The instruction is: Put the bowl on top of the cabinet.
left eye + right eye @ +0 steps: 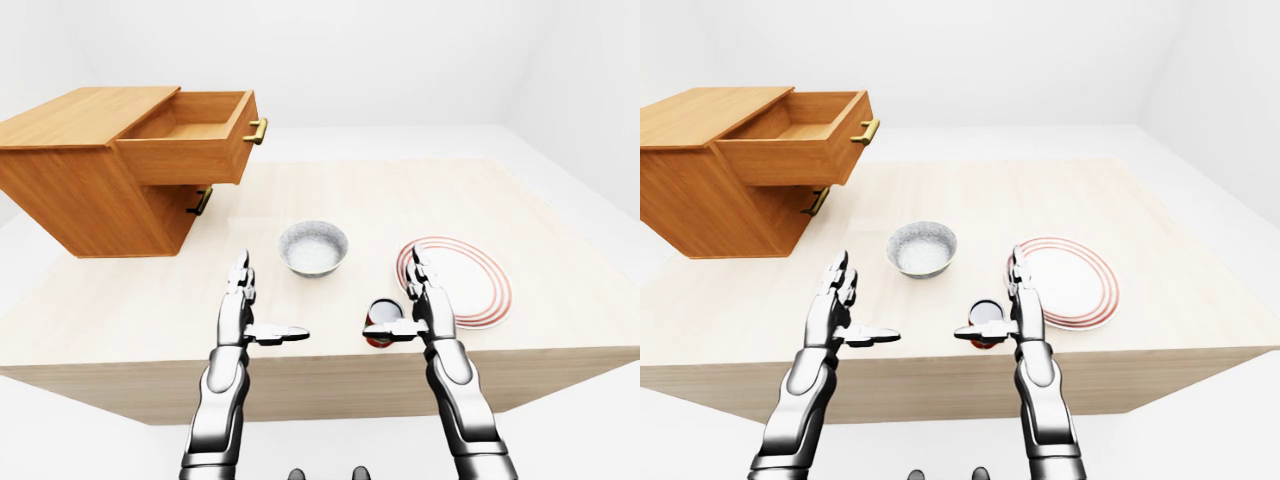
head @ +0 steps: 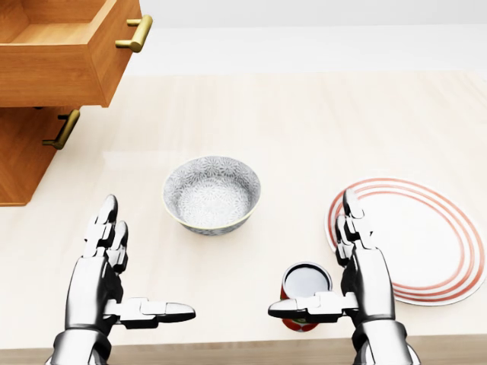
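Note:
A grey patterned bowl [image 2: 211,195] sits upright and empty on the light wooden table [image 2: 304,122], near the middle of the head view. The wooden cabinet [image 1: 75,150] stands at the upper left, its flat top bare and its upper drawer [image 1: 190,135] pulled out. My left hand [image 2: 122,281] hovers open below and left of the bowl, thumb pointing right. My right hand [image 2: 335,274] is open below and right of the bowl, thumb pointing left. Neither hand touches the bowl.
A red can [image 2: 305,293] stands just beside my right thumb. A white plate with red rings [image 2: 422,236] lies at the right. Brass handles [image 2: 134,33] stick out from both drawers. The table's near edge [image 1: 330,365] runs under my wrists.

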Motion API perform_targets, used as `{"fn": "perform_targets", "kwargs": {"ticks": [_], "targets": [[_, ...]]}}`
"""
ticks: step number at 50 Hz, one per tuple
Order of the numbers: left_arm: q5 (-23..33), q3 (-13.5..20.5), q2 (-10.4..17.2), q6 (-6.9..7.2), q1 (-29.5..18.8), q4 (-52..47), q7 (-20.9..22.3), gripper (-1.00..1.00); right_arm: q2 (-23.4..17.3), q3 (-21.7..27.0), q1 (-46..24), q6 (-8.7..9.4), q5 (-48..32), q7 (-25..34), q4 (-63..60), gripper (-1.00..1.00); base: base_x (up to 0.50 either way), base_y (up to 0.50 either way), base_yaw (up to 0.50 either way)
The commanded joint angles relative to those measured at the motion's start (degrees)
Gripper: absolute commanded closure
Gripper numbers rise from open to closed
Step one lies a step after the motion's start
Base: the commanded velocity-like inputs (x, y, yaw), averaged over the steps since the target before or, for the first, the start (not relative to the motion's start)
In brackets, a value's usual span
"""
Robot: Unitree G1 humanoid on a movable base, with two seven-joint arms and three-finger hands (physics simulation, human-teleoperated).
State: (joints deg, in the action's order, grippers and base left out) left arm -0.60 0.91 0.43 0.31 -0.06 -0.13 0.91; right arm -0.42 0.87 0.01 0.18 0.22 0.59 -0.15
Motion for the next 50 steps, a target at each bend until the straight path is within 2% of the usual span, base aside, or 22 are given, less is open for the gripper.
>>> {"fn": "perform_targets", "kwargs": {"ticks": [1,17,23,24,25,30,35,37,50], "targets": [[-1.45,1.45,0.61,1.02,0.11,-0.50,1.70,-1.00,-0.58,1.28,0.21,0.63,0.10,0.59,-0.95,-1.00,0.00,0.00,0.00],[-1.57,1.29,0.53,1.39,0.54,-1.49,1.80,-1.00,-0.55,1.09,0.42,0.68,-0.38,0.57,-1.13,-1.00,0.00,0.00,0.00],[-0.20,0.83,0.67,1.50,0.78,-1.91,1.67,-1.00,-0.56,1.33,0.12,1.77,-0.20,0.19,-1.44,-1.00,0.00,0.00,0.00],[-0.18,0.90,0.65,1.85,0.63,-1.95,1.62,-1.00,-0.55,1.32,0.08,1.98,-0.18,0.14,-1.55,-1.00,0.00,0.00,0.00],[-0.79,1.02,0.69,3.10,0.53,-2.42,2.14,-1.00,-0.55,1.35,0.06,2.07,-0.13,0.10,-1.56,-1.00,0.00,0.00,0.00],[-0.50,0.96,0.55,2.30,1.05,-2.55,2.27,-1.00,-0.53,1.45,0.13,2.79,0.23,-0.05,-2.15,-1.00,0.04,0.00,0.00],[-1.04,1.25,0.59,3.05,1.23,-3.55,2.32,-1.00,-0.48,1.37,0.53,2.65,0.75,0.37,-2.98,-1.00,0.41,0.00,0.00],[-1.19,1.28,0.57,2.78,1.18,-3.26,2.44,-1.00,-0.47,1.43,0.58,2.76,1.17,0.61,-3.23,-1.00,0.50,0.00,0.00],[-1.60,1.24,0.55,3.42,1.55,-4.55,2.60,-1.00,-0.43,1.15,0.55,2.41,0.73,0.42,-2.76,-1.00,0.50,0.00,0.00]]}}
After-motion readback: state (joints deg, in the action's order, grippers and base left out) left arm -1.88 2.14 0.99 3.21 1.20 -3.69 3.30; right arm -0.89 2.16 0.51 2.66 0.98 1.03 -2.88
